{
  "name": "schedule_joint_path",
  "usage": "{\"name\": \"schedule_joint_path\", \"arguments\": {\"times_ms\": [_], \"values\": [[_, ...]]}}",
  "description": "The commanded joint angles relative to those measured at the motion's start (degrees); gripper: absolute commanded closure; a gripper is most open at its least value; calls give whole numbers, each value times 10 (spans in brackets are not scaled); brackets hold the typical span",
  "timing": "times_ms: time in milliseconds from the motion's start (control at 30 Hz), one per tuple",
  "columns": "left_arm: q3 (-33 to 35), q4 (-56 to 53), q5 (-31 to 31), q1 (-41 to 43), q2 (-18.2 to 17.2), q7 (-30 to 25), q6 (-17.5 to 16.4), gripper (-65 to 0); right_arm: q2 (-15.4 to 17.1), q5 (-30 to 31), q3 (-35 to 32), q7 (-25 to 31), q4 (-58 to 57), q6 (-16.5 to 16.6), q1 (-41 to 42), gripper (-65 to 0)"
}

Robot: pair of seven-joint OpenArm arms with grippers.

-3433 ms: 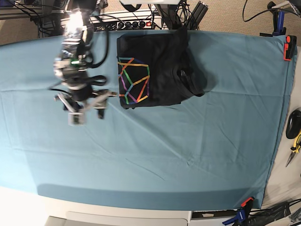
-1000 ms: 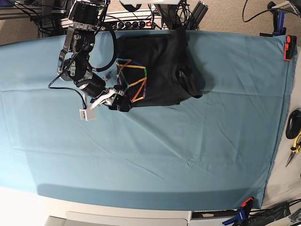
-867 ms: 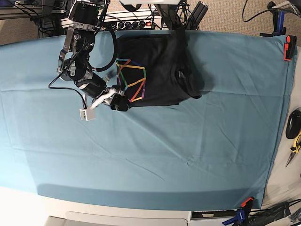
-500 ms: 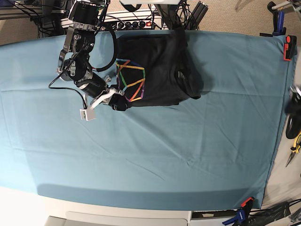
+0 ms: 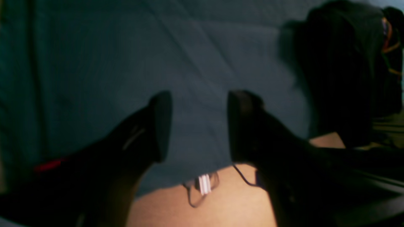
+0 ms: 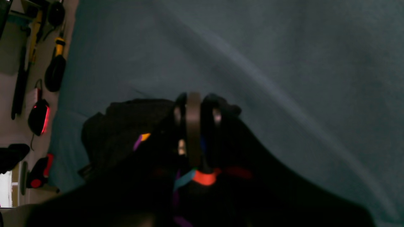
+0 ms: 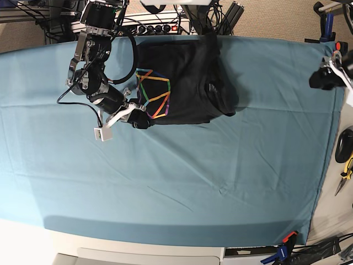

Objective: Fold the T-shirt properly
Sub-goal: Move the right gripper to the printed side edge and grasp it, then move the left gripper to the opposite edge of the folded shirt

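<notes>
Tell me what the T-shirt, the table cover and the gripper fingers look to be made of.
T-shirt: soft matte knit, probably cotton; it slumps in limp folds, with a flat coloured line print.
Teal cloth: thin woven fabric, matte; shallow creases run across it.
Left gripper fingers: dark, smooth, slightly glossy, likely plastic or rubber-faced; too blurred to tell.
Right gripper: the same dark look, pinching the shirt's edge.

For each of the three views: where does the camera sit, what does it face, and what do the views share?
Base: overhead, facing down on the teal cloth; both arms show.
Left wrist: behind the open left tool, over cloth, apart from the T-shirt.
Right wrist: behind the right tool, shut on the T-shirt's corner.
Shared: T-shirt and cloth.
</notes>
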Motion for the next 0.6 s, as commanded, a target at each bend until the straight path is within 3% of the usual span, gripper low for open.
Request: {"name": "schedule_joint_path", "arguments": {"times_ms": [0, 300, 567], "values": [[11, 7, -23, 1, -8, -3, 0, -299, 1, 10, -8, 8, 9, 2, 9, -4], [243, 7, 2, -33, 23, -2, 0, -299, 1, -64, -81, 27, 9, 2, 9, -4], [357, 8, 3, -33, 72, -2, 0, -299, 1, -78, -75, 30, 9, 2, 9, -4]]}}
